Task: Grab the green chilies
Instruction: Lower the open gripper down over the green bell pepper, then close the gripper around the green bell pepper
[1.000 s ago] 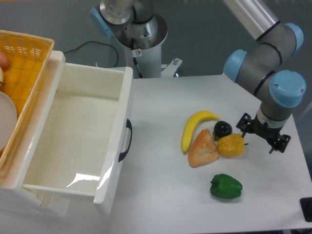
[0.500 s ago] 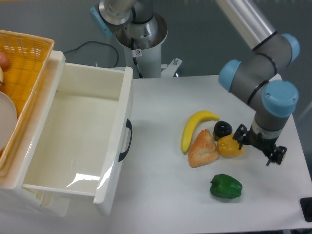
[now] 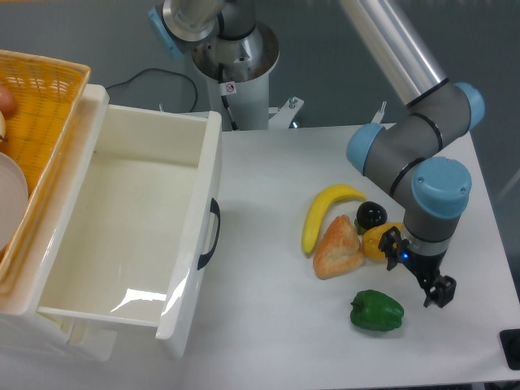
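The green chilies [image 3: 376, 310] lie on the white table near its front right, a glossy dark-green lumpy pepper shape resting free. My gripper [image 3: 415, 269] hangs just above and to the right of it, pointing down, between the green chilies and a yellow pepper [image 3: 375, 241]. Its two black fingers [image 3: 439, 291] stand apart, with nothing seen between them. The wrist covers the right side of the yellow pepper.
A banana [image 3: 324, 213], a tan bread-like piece [image 3: 337, 249] and a small black round fruit [image 3: 371, 214] are bunched left of the gripper. A large white open bin [image 3: 188, 268] fills the left side, with an orange basket [image 3: 45, 122] to its left. The table's right edge is close.
The arm has swung left and toward the front of the table. The gripper went from right of the yellow pepper to just above the green chilies. No object has moved.
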Robot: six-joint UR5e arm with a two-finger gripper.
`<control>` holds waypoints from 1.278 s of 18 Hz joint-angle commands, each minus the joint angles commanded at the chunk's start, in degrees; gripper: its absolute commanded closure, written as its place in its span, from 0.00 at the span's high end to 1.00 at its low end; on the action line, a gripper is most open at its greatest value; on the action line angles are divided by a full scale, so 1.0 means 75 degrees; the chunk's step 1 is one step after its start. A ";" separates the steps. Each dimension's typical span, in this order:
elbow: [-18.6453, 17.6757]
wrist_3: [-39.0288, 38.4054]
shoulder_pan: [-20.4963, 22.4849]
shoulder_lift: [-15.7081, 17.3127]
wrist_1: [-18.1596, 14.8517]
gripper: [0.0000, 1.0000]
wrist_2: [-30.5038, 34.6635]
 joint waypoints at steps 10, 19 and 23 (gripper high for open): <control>0.0165 0.1900 -0.0153 -0.0270 -0.0058 1.00 -0.0223; 0.0141 0.2674 -0.0153 -0.0270 -0.0386 1.00 -0.0211; 0.0130 0.2757 -0.0153 -0.0293 -0.0492 1.00 -0.0211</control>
